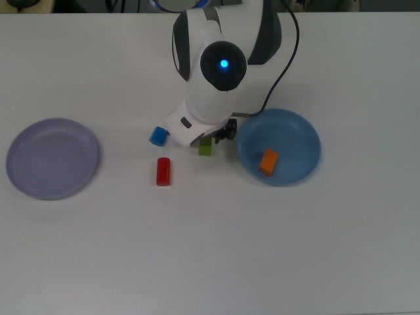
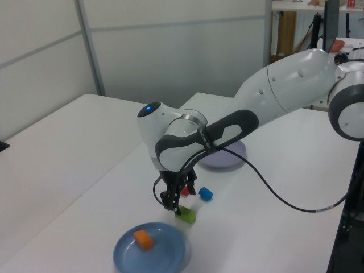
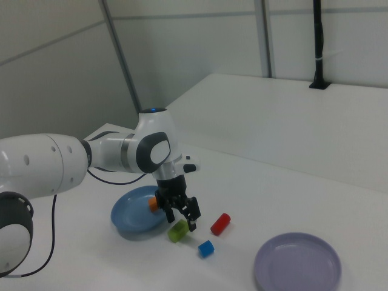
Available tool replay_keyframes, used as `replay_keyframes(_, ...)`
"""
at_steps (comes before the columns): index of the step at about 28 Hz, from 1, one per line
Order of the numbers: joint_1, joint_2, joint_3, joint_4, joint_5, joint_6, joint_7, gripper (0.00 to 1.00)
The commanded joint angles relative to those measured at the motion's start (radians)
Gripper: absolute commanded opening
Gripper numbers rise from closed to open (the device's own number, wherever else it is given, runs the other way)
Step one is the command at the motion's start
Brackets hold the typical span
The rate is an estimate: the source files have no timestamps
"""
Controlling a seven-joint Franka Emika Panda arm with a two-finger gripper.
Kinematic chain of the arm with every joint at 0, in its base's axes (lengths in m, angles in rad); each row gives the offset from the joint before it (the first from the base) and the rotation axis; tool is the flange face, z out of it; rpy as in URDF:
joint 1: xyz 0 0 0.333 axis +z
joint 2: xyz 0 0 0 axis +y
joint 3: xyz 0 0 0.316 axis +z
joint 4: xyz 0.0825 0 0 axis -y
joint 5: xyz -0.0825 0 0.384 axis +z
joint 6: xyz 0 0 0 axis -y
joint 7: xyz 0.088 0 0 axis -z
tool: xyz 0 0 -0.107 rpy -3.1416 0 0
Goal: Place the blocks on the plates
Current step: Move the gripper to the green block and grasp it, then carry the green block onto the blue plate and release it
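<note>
The green bar [image 1: 205, 150] lies on the table between the blue plate [image 1: 302, 128] and the blue block [image 1: 157, 136]. My gripper [image 3: 181, 219] hangs open just above the green bar [image 3: 177, 231], its fingers spread over it without touching. In the left view the gripper [image 2: 173, 206] sits right over the bar [image 2: 185, 215]. The orange block [image 1: 268, 161] rests on the blue plate. The red cylinder [image 1: 163, 171] lies on the table in front of the blue block. The lavender plate [image 1: 52, 157] stands bare at the top view's far left.
The arm's white body [image 1: 220, 72] covers the table behind the blocks in the top view, with a black cable [image 1: 283, 62] looping beside it. A wall and a metal post [image 2: 88, 48] stand beyond the table in the left view.
</note>
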Motion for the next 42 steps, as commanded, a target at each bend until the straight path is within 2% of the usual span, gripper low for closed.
replay_keyframes(1,0.004,-0.001,-0.001,-0.014,-0.016,0.027,0.003,0.93)
replay_keyframes(3,0.004,-0.001,-0.001,-0.017,-0.016,0.034,0.003,0.88)
replay_keyframes(5,0.006,-0.001,-0.001,-0.035,-0.016,0.059,-0.003,0.63)
replay_keyframes(8,0.007,-0.001,-0.001,-0.048,-0.016,0.083,-0.003,0.36)
replay_keyframes(9,0.009,0.000,-0.001,-0.052,-0.017,0.088,-0.003,0.21)
replay_keyframes(11,0.009,0.000,-0.001,-0.052,-0.017,0.088,-0.003,0.13)
replay_keyframes(15,0.010,0.005,-0.001,-0.054,-0.024,0.088,-0.003,0.12)
replay_keyframes(18,0.009,0.006,-0.001,-0.052,-0.025,0.088,-0.005,0.02)
replay_keyframes(20,0.009,0.003,-0.001,-0.049,-0.024,0.087,-0.005,0.01)
replay_keyframes(28,0.013,-0.075,0.010,-0.040,-0.022,0.051,-0.002,0.01)
replay_keyframes(34,0.102,-0.076,0.019,0.007,-0.022,0.013,0.020,0.02)
replay_keyframes(38,0.164,-0.066,0.019,0.020,-0.024,0.021,0.078,0.04)
replay_keyframes(42,0.205,-0.041,0.019,0.020,-0.027,0.031,0.106,0.21)
